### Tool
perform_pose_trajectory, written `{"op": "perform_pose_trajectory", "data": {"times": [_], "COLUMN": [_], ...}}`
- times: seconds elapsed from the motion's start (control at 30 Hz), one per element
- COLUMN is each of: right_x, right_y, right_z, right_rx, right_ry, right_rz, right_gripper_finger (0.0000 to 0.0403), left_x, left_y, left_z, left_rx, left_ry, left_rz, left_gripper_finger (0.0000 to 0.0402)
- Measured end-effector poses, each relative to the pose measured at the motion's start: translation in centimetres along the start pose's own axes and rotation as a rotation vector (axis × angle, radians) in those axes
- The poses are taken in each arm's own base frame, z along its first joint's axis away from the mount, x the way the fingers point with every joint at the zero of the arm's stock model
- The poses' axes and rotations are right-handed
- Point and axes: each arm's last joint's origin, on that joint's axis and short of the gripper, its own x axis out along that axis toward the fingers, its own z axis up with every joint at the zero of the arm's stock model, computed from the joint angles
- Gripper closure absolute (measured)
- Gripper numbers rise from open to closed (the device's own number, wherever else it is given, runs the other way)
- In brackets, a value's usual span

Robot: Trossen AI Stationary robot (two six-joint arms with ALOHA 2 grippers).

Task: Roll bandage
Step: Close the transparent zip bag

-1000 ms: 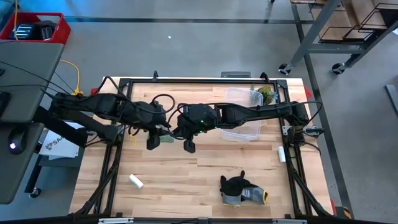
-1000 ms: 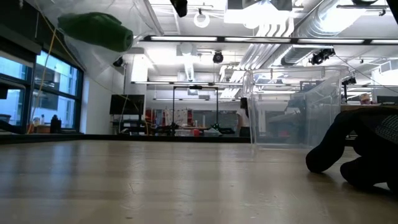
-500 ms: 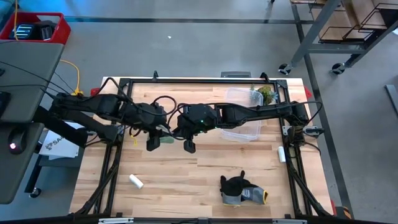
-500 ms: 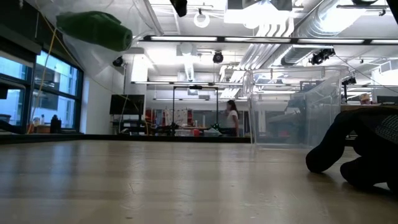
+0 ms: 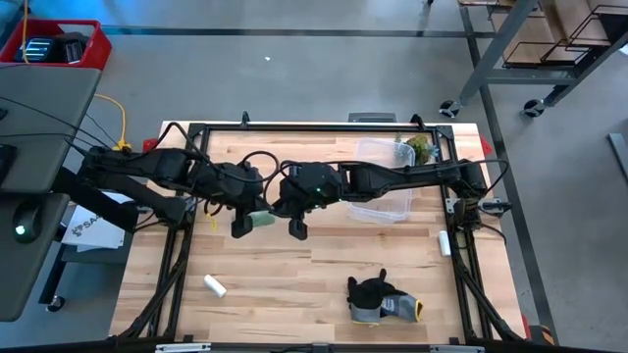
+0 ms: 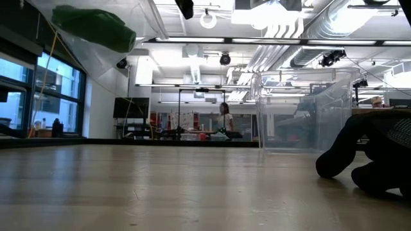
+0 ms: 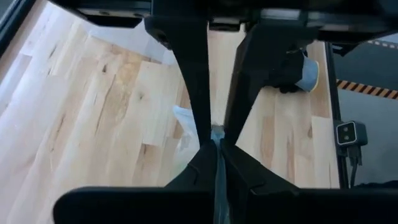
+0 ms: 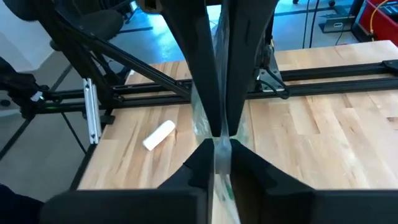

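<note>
Two grippers meet above the middle of the pale wood desk (image 5: 324,270): left gripper (image 7: 214,134) and right gripper (image 8: 217,138), fingers pinched on what seems a clear bag holding the green bandage (image 6: 90,27). Beyond, a bright workshop.

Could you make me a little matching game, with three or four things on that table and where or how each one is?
Things:
1. bandage
2. white cylinder
3. dark grey glove
4. clear plastic box

Places or states:
A. lying on the wood near the table's front edge, on the left arm's side
B. green, inside a clear bag held up above the table between the two grippers
C. crumpled near the front edge, on the right arm's side
D. standing on the table under the right arm

Pairs: 1-B, 2-A, 3-C, 4-D
</note>
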Motion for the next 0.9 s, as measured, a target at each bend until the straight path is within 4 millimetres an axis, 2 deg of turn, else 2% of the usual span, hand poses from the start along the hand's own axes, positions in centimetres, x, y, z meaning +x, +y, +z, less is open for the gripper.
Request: {"op": "perform_pose_trajectory", "data": {"times": [0.2, 0.33, 0.9], "right_x": [-0.03, -0.04, -0.11], "right_y": [0.04, -0.02, -0.71], "right_z": [-0.05, -0.04, 0.11], "right_rx": [0.001, -0.024, -0.024], "right_ry": [0.008, 0.009, 0.001], "right_rz": [0.006, 0.02, 0.024], "right_gripper_finger": [0.0312, 0.0299, 0.0375], "left_x": [0.0, 0.0, -0.01], "left_y": [0.0, 0.02, 0.01], "left_z": [-0.11, -0.15, -0.38], "left_rx": [0.019, 0.024, 0.074], "left_ry": [0.014, 0.018, 0.049], "left_rz": [-0.007, -0.008, -0.032], "left_gripper_finger": [0.04, 0.0401, 0.0401]}}
